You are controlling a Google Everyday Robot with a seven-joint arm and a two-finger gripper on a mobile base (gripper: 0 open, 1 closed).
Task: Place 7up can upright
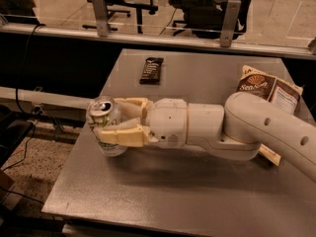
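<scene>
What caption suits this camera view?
Cream pincer releases upright silver-green aluminium can near grey table edge.

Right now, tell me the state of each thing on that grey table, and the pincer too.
Whitish-silver aluminium 7up can with green markings: roughly upright, top up, being released near the grey table edge.
Cream two-finger pincer: opening around the can, one finger each side.
Flat dark candy bar wrapper: lying flat, far side, untouched.
Brown-and-cream snack bag: lying at right, partly hidden by the arm.

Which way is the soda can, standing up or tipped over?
Upright: the 7up can has its silver top facing up, being released by the gripper at the left edge of the table.
</scene>
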